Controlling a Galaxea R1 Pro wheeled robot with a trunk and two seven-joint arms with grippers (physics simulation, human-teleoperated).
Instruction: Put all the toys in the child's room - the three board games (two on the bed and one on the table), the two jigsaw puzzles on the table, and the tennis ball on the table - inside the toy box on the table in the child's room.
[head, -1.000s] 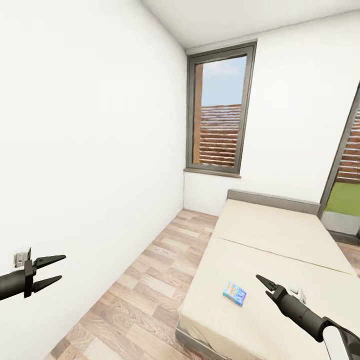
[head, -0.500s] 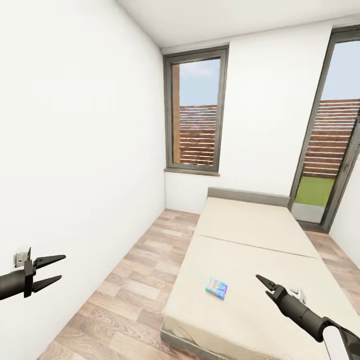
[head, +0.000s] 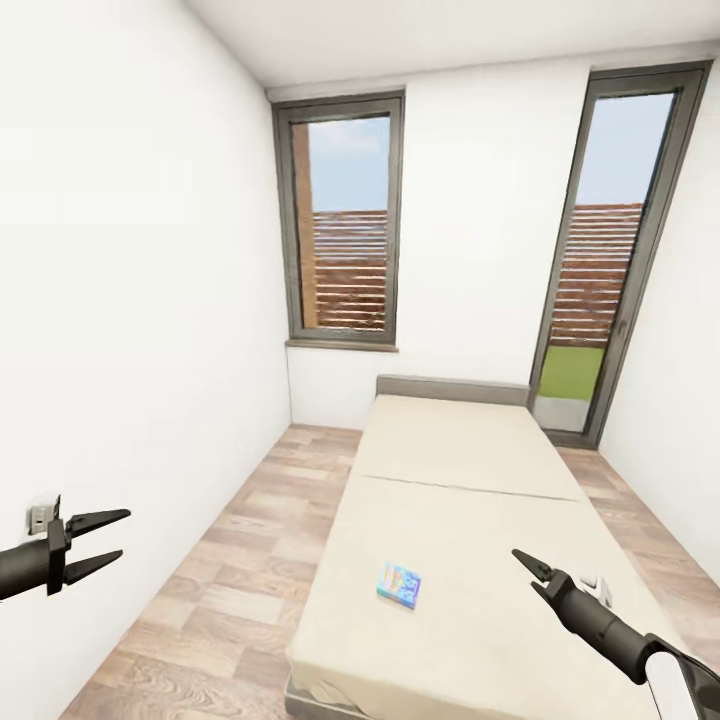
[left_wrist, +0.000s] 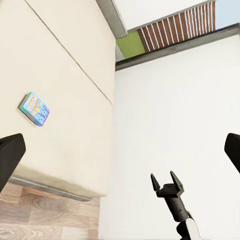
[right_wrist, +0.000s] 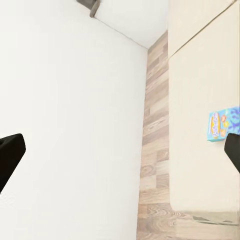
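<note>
Glass door at far wall, slatted fence + grass outside; pale piece nr left is part of my left arm.

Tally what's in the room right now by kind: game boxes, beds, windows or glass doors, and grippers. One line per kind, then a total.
Board games: 1, the small blue box lying flat on the mattress
Beds: 1, beige with a grey headboard
Windows or glass doors: 2, the window and the tall glazed door
Grippers: 2, left gripper and right gripper
Total: 6

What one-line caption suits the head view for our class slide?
Both open grippers, left and right, hang before a beige bed where a small blue game box lies.
</note>
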